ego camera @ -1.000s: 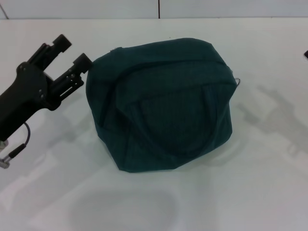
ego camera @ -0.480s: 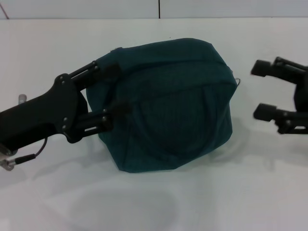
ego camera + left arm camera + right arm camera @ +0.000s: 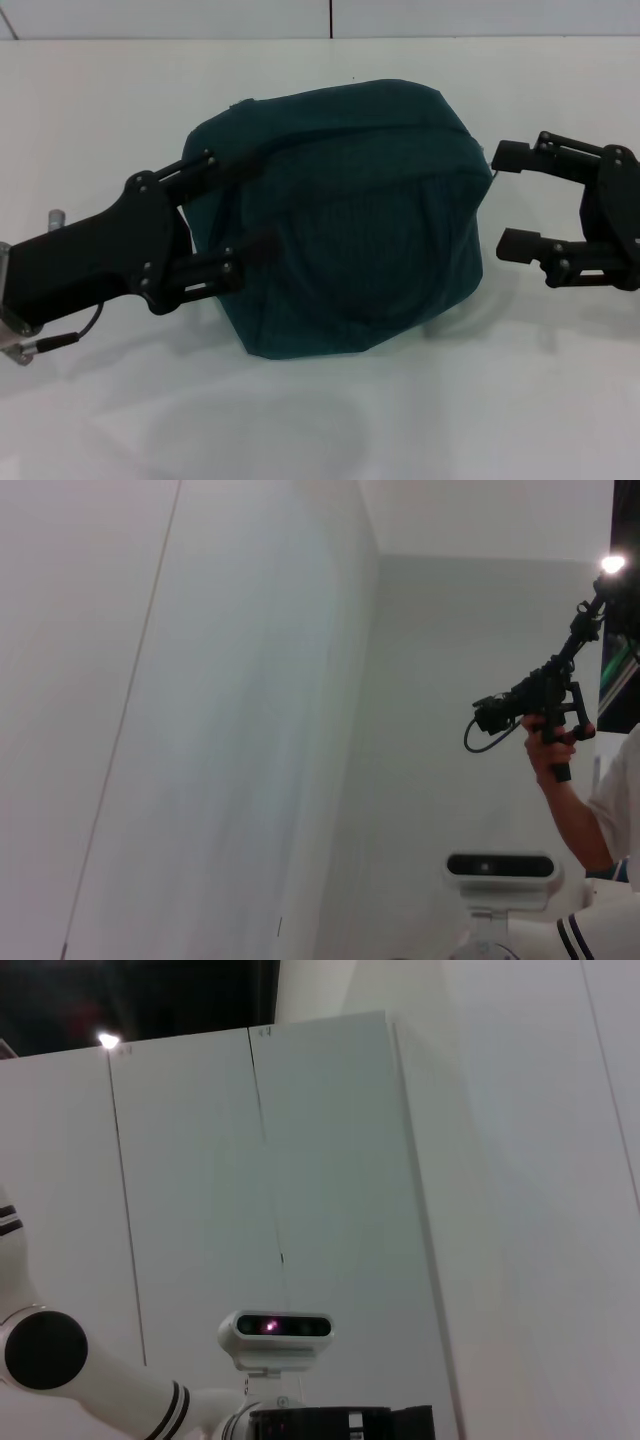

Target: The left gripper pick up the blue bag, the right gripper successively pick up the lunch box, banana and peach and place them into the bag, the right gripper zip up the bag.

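Note:
The blue bag (image 3: 350,220) lies bulging in the middle of the white table, and a small metal ring (image 3: 493,168) shows at its right edge. My left gripper (image 3: 262,205) stands open, its two fingers reaching over the bag's left side; I cannot tell whether they touch the fabric. My right gripper (image 3: 506,198) is open just right of the bag, fingers pointing at it, with nothing between them. The lunch box, banana and peach are out of view. Neither wrist view shows the bag.
The white table (image 3: 330,420) spreads around the bag, with a wall seam (image 3: 331,18) behind it. In the left wrist view, a person's hand (image 3: 548,750) holds up a black camera rig. The robot's left wrist camera (image 3: 275,1328) shows in the right wrist view.
My left gripper swung from beside the bag to over its left side. The right gripper came in from the right and moved closer to the bag. The bag stayed put.

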Robot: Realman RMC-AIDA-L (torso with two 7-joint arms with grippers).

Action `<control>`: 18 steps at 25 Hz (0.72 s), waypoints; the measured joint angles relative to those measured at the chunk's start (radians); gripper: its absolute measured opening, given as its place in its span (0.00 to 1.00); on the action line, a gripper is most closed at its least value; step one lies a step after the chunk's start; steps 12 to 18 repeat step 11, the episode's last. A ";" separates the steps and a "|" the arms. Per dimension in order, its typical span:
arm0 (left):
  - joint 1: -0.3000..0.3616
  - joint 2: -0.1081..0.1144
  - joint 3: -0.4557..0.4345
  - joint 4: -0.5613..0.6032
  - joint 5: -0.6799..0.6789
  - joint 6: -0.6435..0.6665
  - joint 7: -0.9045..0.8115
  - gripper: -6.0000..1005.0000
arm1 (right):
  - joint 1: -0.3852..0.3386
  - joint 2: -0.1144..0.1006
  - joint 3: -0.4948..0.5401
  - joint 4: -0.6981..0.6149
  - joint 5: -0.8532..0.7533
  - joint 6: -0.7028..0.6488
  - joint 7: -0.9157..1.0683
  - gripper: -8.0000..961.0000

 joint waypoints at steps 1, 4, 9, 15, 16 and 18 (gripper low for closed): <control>-0.001 0.000 0.000 0.000 0.003 0.000 0.000 0.81 | 0.002 0.000 0.000 0.000 -0.002 0.000 0.000 0.90; -0.001 0.000 0.000 0.000 0.003 0.000 0.000 0.81 | 0.007 0.002 0.000 0.001 -0.007 0.000 0.000 0.90; -0.002 0.000 0.000 0.005 0.005 0.000 0.000 0.81 | 0.012 0.003 0.000 0.008 -0.014 0.000 0.001 0.90; -0.002 0.000 0.000 0.006 0.012 0.000 0.000 0.81 | 0.012 0.003 0.000 0.009 -0.018 0.000 0.002 0.90; -0.002 0.000 0.000 0.006 0.012 0.000 0.000 0.81 | 0.012 0.003 0.000 0.009 -0.018 0.000 0.002 0.90; -0.002 0.000 0.000 0.006 0.012 0.000 0.000 0.81 | 0.012 0.003 0.000 0.009 -0.018 0.000 0.002 0.90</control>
